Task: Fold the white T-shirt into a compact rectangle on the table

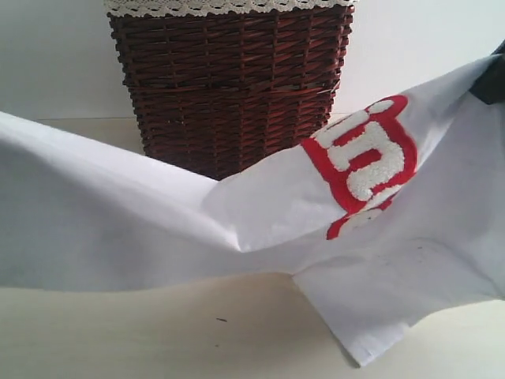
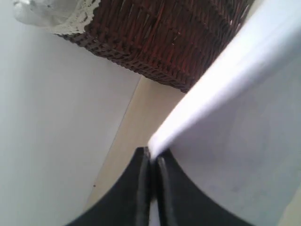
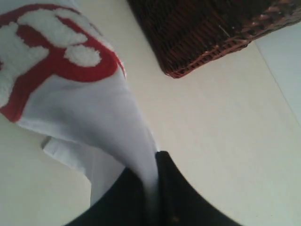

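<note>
White T-shirt (image 1: 118, 229) hanging before wicker basket (image 1: 229, 87), lace liner (image 1: 229, 6) inside

Right gripper (image 3: 153, 188) pinching white T-shirt (image 3: 94, 113) above table (image 3: 211, 141)

Plain pale grey-white wall (image 1: 47, 55) at the back, bare and evenly lit. Below it, cream-beige matte worktop (image 1: 158, 339), flecked with a few tiny dark specks. Standing upright on that surface near the wall, a dark reddish-brown wicker basket (image 1: 229, 87), with a lace-trimmed white liner (image 1: 229, 6) folded over its rim. Soft, diffuse light throughout.
</note>
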